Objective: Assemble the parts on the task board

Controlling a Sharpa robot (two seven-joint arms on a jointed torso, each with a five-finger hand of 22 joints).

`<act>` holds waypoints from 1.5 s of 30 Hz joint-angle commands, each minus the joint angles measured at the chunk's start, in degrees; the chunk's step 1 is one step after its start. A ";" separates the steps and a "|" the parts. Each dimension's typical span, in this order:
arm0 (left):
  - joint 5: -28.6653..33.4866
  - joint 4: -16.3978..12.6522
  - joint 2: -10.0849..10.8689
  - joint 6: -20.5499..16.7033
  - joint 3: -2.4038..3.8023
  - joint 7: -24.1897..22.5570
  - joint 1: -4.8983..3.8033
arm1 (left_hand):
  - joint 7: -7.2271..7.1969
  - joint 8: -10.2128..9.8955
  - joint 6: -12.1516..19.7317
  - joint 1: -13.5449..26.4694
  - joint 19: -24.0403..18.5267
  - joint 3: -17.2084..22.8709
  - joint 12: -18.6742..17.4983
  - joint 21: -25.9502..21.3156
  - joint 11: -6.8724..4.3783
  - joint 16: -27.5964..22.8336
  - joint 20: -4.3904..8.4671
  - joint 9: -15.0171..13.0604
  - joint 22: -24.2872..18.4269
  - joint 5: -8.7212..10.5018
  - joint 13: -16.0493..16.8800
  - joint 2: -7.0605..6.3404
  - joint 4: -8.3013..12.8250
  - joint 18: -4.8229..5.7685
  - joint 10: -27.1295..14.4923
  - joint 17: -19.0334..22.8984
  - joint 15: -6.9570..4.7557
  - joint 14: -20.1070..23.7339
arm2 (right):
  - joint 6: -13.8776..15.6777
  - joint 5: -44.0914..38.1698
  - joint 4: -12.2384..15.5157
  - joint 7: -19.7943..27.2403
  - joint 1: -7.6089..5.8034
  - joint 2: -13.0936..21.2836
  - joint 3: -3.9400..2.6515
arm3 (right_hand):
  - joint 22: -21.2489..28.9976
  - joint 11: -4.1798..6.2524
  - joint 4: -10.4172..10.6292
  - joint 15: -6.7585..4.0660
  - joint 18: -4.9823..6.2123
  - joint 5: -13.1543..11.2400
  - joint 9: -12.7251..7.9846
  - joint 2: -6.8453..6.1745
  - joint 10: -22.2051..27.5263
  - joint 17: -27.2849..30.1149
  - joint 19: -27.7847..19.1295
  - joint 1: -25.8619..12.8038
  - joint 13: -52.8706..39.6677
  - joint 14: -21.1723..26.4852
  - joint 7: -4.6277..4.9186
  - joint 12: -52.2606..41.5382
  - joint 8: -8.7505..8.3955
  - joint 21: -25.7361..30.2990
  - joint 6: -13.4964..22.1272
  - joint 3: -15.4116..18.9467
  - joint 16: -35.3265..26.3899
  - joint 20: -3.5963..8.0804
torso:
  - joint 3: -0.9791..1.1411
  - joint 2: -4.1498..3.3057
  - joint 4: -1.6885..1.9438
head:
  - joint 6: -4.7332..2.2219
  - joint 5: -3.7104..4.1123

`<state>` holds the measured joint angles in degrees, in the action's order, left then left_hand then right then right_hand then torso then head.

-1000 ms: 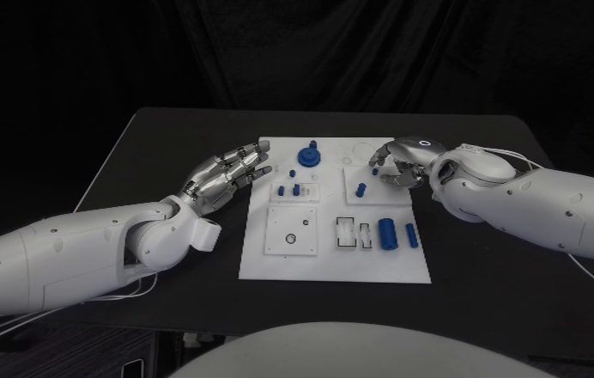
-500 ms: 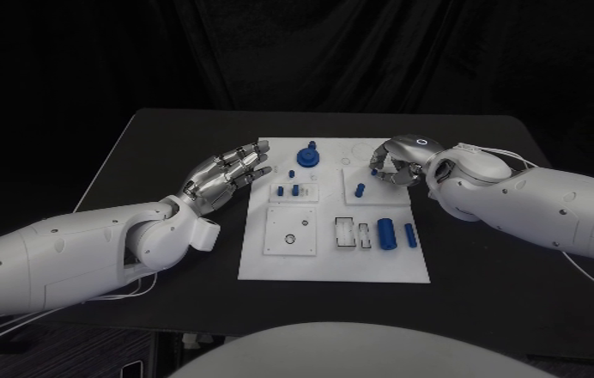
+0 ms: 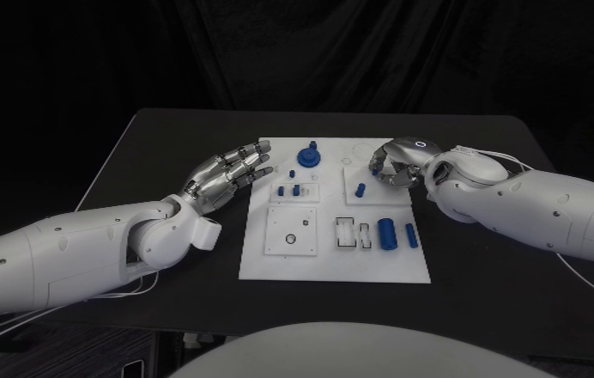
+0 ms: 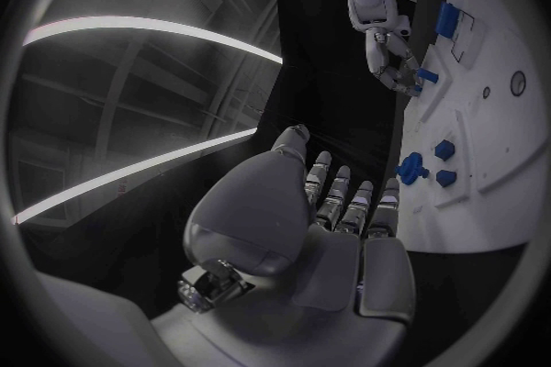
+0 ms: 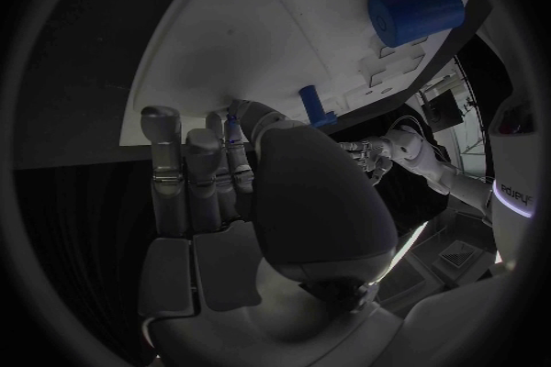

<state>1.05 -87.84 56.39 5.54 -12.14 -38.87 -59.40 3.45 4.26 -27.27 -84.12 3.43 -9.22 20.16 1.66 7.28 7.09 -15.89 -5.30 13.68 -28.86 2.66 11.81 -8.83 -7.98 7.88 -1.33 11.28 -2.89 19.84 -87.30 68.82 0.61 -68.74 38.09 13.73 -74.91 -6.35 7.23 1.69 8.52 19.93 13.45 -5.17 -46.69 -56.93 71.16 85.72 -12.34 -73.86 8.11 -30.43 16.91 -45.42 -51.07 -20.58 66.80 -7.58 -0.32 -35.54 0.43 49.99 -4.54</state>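
Head view. The flat white plastic task board point(image 3: 334, 215) lies in the middle of the black table point(image 3: 161, 137). The silver right hand point(image 3: 398, 164) hangs over the board's far right corner with its fingers curled downward; whether they pinch a part cannot be told here. The silver left hand point(image 3: 227, 175) rests beside the board's left edge, fingers spread and holding nothing. A wide, round blue stepped disc lies at the far middle of the board, a short blue peg point(image 3: 360, 190) just near of the right hand, and a thick blue cylinder point(image 3: 387, 231) with a slim blue bar point(image 3: 411, 235) lies at the near right. The step in hand appears to be seating or picking a small part at the far right corner; a straight vertical approach would probably serve best, since the short peg stands close enough to be knocked.

Left wrist view. The left hand point(image 4: 333, 220) is released, fingers extended toward the board point(image 4: 482, 156).

Right wrist view. The right hand's fingertips point(image 5: 235, 133) close together against the board point(image 5: 275, 27), perhaps on a small bluish piece; this is uncertain. The short peg point(image 5: 312, 105) stands just beside them.
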 commanded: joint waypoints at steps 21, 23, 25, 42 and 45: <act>-0.10 0.67 -0.43 1.66 0.05 -10.58 0.46 | 1.00 -0.10 -0.22 0.11 0.17 0.78 -0.54 0.43 0.05 0.43 -0.72 0.01 0.06 -0.57 -0.08 0.90 1.07 -0.65 -0.22 -0.11 0.91 -0.13 | 3.53 -0.45 -1.16 1.43 0.86 -1.35 -0.01 | -4.65 2.27 -2.33 -1.84 -0.63 -0.65 4.34 1.39 -9.67 1.45 1.92 1.76 1.55 -1.16 -0.64 1.81 2.85 -1.78 -6.33 0.25 -0.94 1.64 | 0.03 0.01 -0.07 | 0.01 -0.24; -0.10 0.73 -0.45 1.75 0.05 -10.48 0.54 | 1.00 -0.10 -0.22 0.11 0.17 0.78 -0.54 0.43 0.05 0.43 -0.72 0.01 0.06 -0.57 -0.08 0.90 1.07 -0.65 -0.22 -0.11 0.91 -0.13 | 4.34 -0.45 -1.20 1.55 0.86 -1.41 -0.06 | -4.69 2.46 -2.19 -2.00 -0.73 -1.71 5.00 1.28 -10.53 1.55 2.26 1.39 1.86 -1.52 -0.78 2.64 2.91 -2.02 -6.55 0.62 -1.09 1.86 | 0.03 0.00 -0.06 | 0.01 -0.31; -0.10 0.77 -0.45 1.81 0.05 -10.43 0.61 | 1.05 -0.13 -0.09 0.14 0.20 0.84 -0.64 0.43 0.02 0.45 -0.73 0.03 0.10 -0.57 -0.10 0.94 1.10 -0.62 -0.27 -0.11 0.97 -0.14 | 4.76 -0.45 -1.18 1.55 0.86 -1.40 -0.11 | -4.69 2.48 -2.14 -2.03 -0.75 -1.95 5.16 1.24 -10.67 1.47 2.32 1.28 1.93 -1.64 -0.81 2.86 2.91 -2.04 -6.57 0.74 -1.05 1.88 | 0.04 0.02 -0.06 | 0.01 -0.40; -0.10 0.84 -0.11 1.90 0.05 -10.07 0.84 | 1.15 -0.19 -0.02 0.34 0.57 1.05 -0.72 0.60 0.12 0.68 -0.86 0.07 0.71 -0.57 -0.10 0.95 1.35 -0.45 -0.35 -0.15 1.34 -0.29 | 6.54 -0.45 4.49 -0.54 -2.15 2.38 -0.73 | -4.68 2.44 -1.94 -2.03 -0.80 -2.33 5.66 1.00 -10.90 1.66 2.49 0.95 2.27 -1.78 -0.85 3.83 2.79 -2.01 -6.54 1.15 -1.27 1.93 | 0.10 0.03 -0.09 | 0.01 -0.89; -0.10 0.87 -0.11 1.90 0.05 -9.99 0.85 | 1.17 -0.18 -0.07 0.38 0.62 1.08 -0.71 0.62 0.14 0.70 -0.87 0.07 0.74 -0.56 -0.10 0.94 1.38 -0.43 -0.35 -0.16 1.39 -0.31 | 6.33 -0.45 6.90 -1.02 -3.07 3.72 -0.73 | -4.66 2.45 -1.87 -2.02 -0.81 -2.43 5.78 0.97 -11.03 1.70 2.51 0.86 2.34 -1.81 -0.88 4.03 2.77 -1.95 -6.56 1.25 -1.32 1.93 | 0.05 0.07 -0.12 | 0.01 -1.10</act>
<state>1.00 -86.89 56.32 6.68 -12.15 -38.90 -58.62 4.30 4.27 -27.24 -84.04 4.04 -8.10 19.68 2.10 7.28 7.53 -16.49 -5.31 14.35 -29.08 2.61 12.33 -7.73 -7.98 7.88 -1.43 12.30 -3.09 24.92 -87.39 74.72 1.06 -71.53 41.41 13.00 -74.93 -3.87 5.23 -0.26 8.51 17.65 15.35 -4.35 -57.34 -55.28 73.21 87.28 -10.09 -75.18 7.18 -26.79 19.68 -47.42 -57.40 -19.57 65.84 -5.53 -0.24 -35.51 0.33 49.99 -5.53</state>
